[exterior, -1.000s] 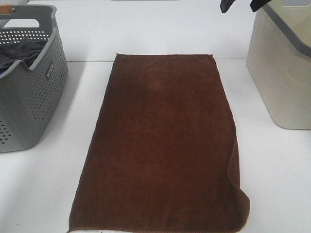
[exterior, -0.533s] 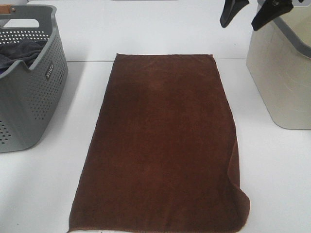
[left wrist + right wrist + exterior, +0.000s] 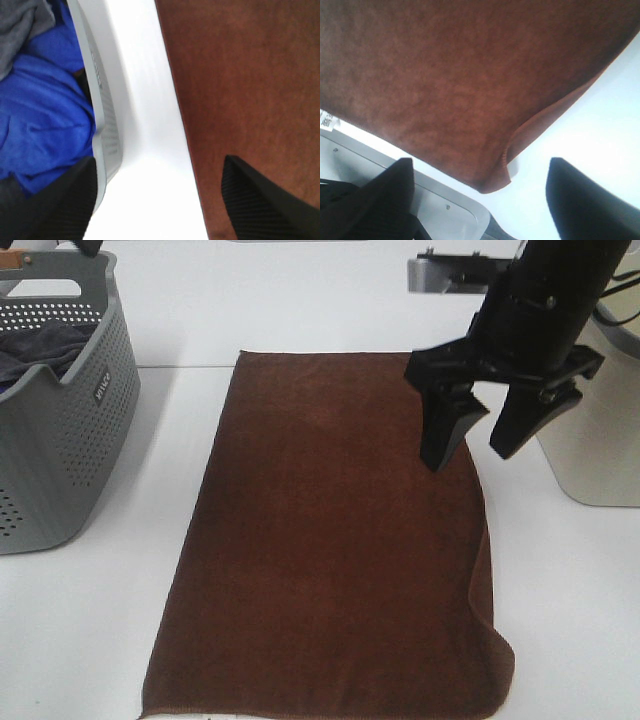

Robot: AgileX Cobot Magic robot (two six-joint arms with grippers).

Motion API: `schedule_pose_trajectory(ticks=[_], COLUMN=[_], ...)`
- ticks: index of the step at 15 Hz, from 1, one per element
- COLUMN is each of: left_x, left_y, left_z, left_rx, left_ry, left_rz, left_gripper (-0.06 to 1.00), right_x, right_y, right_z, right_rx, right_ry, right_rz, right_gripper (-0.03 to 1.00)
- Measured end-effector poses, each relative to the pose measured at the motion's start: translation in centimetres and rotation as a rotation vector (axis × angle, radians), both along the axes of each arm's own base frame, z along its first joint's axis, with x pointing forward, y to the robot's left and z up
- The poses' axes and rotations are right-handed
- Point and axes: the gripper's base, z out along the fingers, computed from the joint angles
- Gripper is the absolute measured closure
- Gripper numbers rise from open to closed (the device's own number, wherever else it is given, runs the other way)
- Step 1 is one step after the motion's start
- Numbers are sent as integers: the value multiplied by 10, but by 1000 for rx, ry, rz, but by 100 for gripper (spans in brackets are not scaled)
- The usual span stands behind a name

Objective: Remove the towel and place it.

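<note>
While the brown towel [image 3: 330, 540] lies flat mid-counter, the right gripper [image 3: 480, 445] hovers spread above its far right edge.

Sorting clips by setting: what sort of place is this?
Likely a laundry-handling test bench: a brown towel spread on a white table, flanked by a grey basket of cloths and a beige bin.
</note>
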Motion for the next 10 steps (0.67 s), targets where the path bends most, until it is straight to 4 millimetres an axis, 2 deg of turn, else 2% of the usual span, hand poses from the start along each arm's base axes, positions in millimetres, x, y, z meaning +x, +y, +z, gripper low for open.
schedule_pose_trajectory(ticks=[2,5,8,10], left_x=[-38,-101,-156,-190], left_y=[14,38,58,71], left_z=[-10,-18,-24,-39], left_rx=[4,-6,-29,-39], left_ry=[43,43,-12,-38], left_rz=[18,36,36,34], left_gripper=[27,27,27,27], right_x=[-23,-56,-88,-109], right_y=[5,-8,-31,-47], right_z=[-19,-44,-42,-33], right_rx=[-18,-54,-81,-94], right_ry=[20,65,35,-22], right_rz=[16,7,15,34], right_gripper=[27,27,27,27])
